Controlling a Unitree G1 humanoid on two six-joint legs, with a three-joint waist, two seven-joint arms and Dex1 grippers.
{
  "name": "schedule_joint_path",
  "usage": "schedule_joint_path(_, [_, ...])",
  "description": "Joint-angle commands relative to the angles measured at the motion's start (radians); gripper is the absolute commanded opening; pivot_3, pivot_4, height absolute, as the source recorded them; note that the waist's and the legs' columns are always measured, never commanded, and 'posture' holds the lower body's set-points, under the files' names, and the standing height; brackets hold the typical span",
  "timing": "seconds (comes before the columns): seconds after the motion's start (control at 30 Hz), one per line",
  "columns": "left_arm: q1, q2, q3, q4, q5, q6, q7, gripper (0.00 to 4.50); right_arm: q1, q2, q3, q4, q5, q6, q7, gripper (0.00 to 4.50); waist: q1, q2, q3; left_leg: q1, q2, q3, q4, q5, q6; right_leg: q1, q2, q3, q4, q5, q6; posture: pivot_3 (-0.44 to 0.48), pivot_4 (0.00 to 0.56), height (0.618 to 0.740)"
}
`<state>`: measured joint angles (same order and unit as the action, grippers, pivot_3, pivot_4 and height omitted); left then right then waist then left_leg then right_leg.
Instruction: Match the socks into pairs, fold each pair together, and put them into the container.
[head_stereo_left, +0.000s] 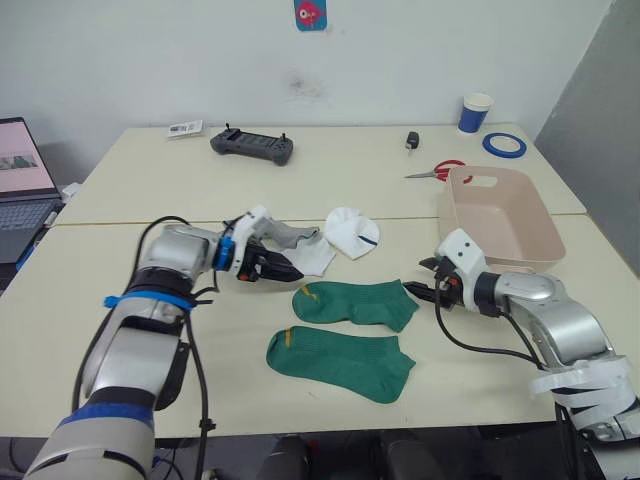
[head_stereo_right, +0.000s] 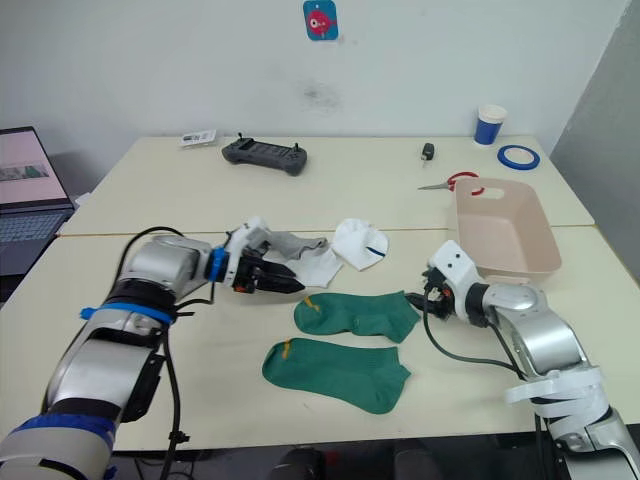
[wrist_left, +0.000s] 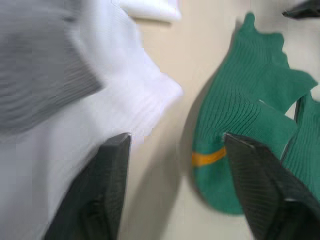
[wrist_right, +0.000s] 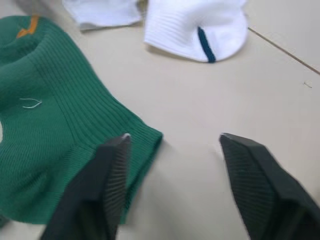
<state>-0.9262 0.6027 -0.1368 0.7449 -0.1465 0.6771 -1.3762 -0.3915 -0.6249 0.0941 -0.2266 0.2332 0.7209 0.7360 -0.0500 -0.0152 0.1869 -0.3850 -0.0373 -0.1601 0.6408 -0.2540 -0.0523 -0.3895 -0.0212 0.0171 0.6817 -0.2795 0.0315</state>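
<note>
Two dark green socks lie flat in the middle of the table, one (head_stereo_left: 355, 303) behind the other (head_stereo_left: 340, 362). A white sock with a navy stripe (head_stereo_left: 352, 232) lies bunched behind them. A grey sock (head_stereo_left: 290, 236) rests on a second white sock (head_stereo_left: 315, 257). My left gripper (head_stereo_left: 275, 268) is open at the edge of that white sock (wrist_left: 60, 150), with the green sock's (wrist_left: 240, 115) toe just beyond. My right gripper (head_stereo_left: 425, 290) is open and low at the rear green sock's (wrist_right: 55, 125) right end. The beige container (head_stereo_left: 500, 220) stands behind my right gripper.
Along the far side are a black controller (head_stereo_left: 252, 146), a small black item (head_stereo_left: 412, 140), red-handled scissors (head_stereo_left: 440, 170), a blue-and-white paper cup (head_stereo_left: 477, 112) and a blue tape roll (head_stereo_left: 504, 145). A laptop (head_stereo_left: 22, 180) sits far left.
</note>
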Motion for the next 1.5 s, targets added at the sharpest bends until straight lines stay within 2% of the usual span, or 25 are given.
schedule_joint_path(0.03, [0.092, 0.041, 0.097, -0.205, -0.097, 0.158, 0.047, 4.42, 0.032, 0.000, -0.066, -0.107, 0.050, 0.005, -0.008, 4.46, -0.001, 0.000, 0.000, 0.000, 0.001, 0.000, 0.000, 0.000, 0.000, 0.000, -0.002, 0.000, 0.000, 0.000, 0.000, 0.000, 0.150, 0.740])
schedule_joint_path(0.17, [0.258, 0.025, 0.260, -0.437, -0.240, 0.471, 0.187, 4.47, 0.079, 0.012, -0.087, -0.191, 0.093, 0.001, -0.008, 4.48, -0.003, 0.000, 0.000, 0.000, 0.008, 0.001, -0.001, 0.000, 0.000, 0.000, -0.003, 0.001, -0.001, 0.000, 0.001, 0.000, 0.150, 0.740])
schedule_joint_path(0.27, [0.371, -0.038, 0.344, -0.586, -0.298, 0.590, 0.315, 4.47, 0.095, 0.022, -0.085, -0.237, 0.119, -0.002, -0.011, 4.48, 0.000, 0.000, 0.000, 0.001, 0.010, 0.001, -0.001, 0.000, 0.000, 0.001, -0.002, 0.000, -0.001, 0.000, 0.001, 0.000, 0.150, 0.740])
schedule_joint_path(0.47, [0.480, -0.211, 0.435, -0.761, -0.337, 0.693, 0.570, 4.47, 0.124, 0.030, -0.080, -0.285, 0.149, 0.013, -0.029, 4.48, 0.022, 0.000, 0.000, 0.002, 0.010, 0.001, 0.000, 0.002, -0.003, 0.002, -0.002, 0.000, -0.001, 0.002, -0.001, 0.000, 0.150, 0.740])
schedule_joint_path(0.7, [0.524, -0.280, 0.406, -0.767, -0.344, 0.674, 0.708, 4.47, 0.160, 0.015, -0.087, -0.311, 0.159, 0.026, -0.045, 4.48, 0.027, 0.006, -0.004, 0.003, 0.009, 0.003, 0.000, 0.003, -0.006, 0.004, -0.003, 0.001, -0.002, 0.002, 0.000, 0.000, 0.150, 0.740])
schedule_joint_path(0.8, [0.542, -0.295, 0.394, -0.783, -0.365, 0.707, 0.741, 3.94, 0.175, 0.007, -0.095, -0.320, 0.161, 0.030, -0.054, 4.50, 0.027, 0.007, -0.005, 0.005, 0.008, 0.003, 0.000, 0.003, -0.006, 0.005, -0.003, 0.000, -0.002, 0.002, 0.000, 0.000, 0.150, 0.740])
schedule_joint_path(1.1, [0.491, -0.399, 0.497, -0.779, -0.461, 0.887, 0.821, 1.29, 0.192, -0.001, -0.107, -0.331, 0.172, 0.036, -0.068, 4.50, 0.029, 0.007, -0.005, 0.003, 0.005, 0.004, -0.001, 0.003, -0.006, 0.005, -0.003, 0.001, -0.003, 0.001, 0.001, 0.000, 0.150, 0.740])
schedule_joint_path(1.23, [0.454, -0.370, 0.517, -0.735, -0.467, 0.879, 0.828, 0.06, 0.194, 0.000, -0.110, -0.335, 0.177, 0.039, -0.076, 4.50, 0.026, 0.005, -0.004, 0.003, 0.005, 0.003, -0.001, 0.003, -0.006, 0.005, -0.003, 0.001, -0.003, 0.001, 0.001, 0.000, 0.150, 0.740])
schedule_joint_path(1.4, [0.421, -0.318, 0.531, -0.699, -0.489, 0.858, 0.815, 0.06, 0.206, 0.001, -0.111, -0.338, 0.178, 0.041, -0.094, 4.50, 0.021, 0.005, -0.004, 0.003, 0.006, 0.004, -0.002, 0.003, -0.007, 0.004, -0.003, 0.001, -0.003, 0.001, 0.001, 0.000, 0.150, 0.740])
schedule_joint_path(1.5, [0.405, -0.281, 0.534, -0.687, -0.502, 0.846, 0.804, 0.06, 0.212, 0.019, -0.119, -0.315, 0.165, 0.073, -0.152, 4.50, 0.020, 0.004, -0.003, 0.003, 0.008, 0.004, -0.005, 0.004, -0.009, 0.002, -0.003, 0.001, -0.003, 0.001, 0.001, 0.000, 0.150, 0.740])
